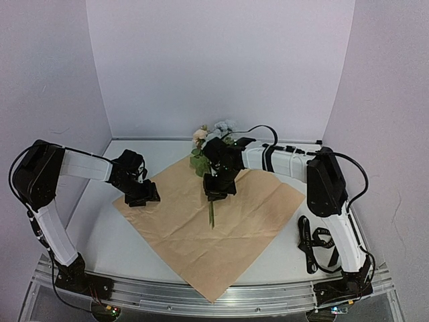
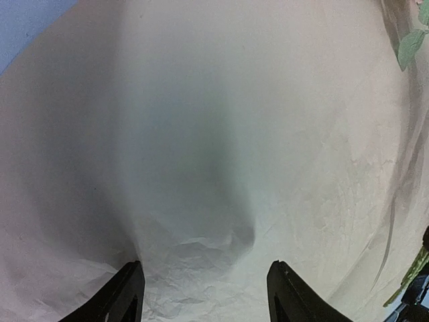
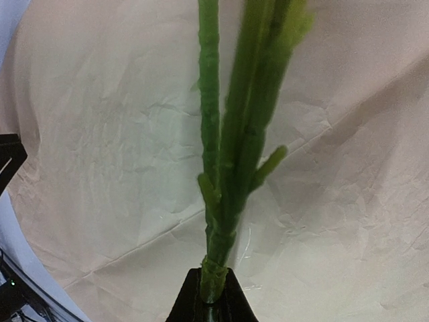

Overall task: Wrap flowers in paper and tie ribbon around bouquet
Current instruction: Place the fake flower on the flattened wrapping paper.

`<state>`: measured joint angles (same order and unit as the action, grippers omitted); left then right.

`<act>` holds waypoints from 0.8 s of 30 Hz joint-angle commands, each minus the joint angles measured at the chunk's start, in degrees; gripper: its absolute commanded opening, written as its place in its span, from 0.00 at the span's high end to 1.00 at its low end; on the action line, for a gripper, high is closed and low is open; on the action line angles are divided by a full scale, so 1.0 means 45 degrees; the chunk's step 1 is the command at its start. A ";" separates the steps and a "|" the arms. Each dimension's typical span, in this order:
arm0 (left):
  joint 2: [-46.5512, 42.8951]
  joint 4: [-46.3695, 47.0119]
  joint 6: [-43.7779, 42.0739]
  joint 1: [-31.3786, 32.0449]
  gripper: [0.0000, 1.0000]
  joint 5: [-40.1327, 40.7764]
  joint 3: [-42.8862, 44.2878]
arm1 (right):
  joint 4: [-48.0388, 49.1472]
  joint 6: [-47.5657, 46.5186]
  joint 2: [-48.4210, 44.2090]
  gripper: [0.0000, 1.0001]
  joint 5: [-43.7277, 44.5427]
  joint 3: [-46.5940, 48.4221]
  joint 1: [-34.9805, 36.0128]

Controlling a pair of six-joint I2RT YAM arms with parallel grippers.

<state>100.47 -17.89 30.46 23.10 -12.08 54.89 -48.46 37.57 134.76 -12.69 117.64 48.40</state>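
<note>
Step in hand: first fold of the wrap, nothing tied yet. The paper lies flat on the worktop, tan face up, turned like a diamond. The flowers sit at its far corner, blooms past the edge, stems running down towards the sheet's middle. The right fingers are clamped together on the stems and pin the bunch over the sheet. The left fingers are apart and pressed down at the paper's left corner, with a small pucker of paper raised between them, not pinched yet by the look of it. Next move, my read: close left on that pucker, lift the corner and carry it across over the stems while right holds the bunch steady. A thin sheet needs a firm pinch or it slips out. The fold path between the arms looks open. It gets tight near the right wrist, which hangs right over the stems. The near corner reaches the worktop's front edge, so any drag towards the bases could pull it off. The ribbon lies off the paper by the right arm's base, well apart and out of the way.
</note>
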 commanded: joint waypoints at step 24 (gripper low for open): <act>0.0093 0.0516 0.0020 -0.0107 0.36 -0.0220 -0.0208 | 0.0203 0.0395 -0.1170 0.45 0.0305 -0.0887 0.0386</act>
<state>100.57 -16.45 30.48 23.03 -12.40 54.61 -48.45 41.58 137.15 -9.11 117.02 49.69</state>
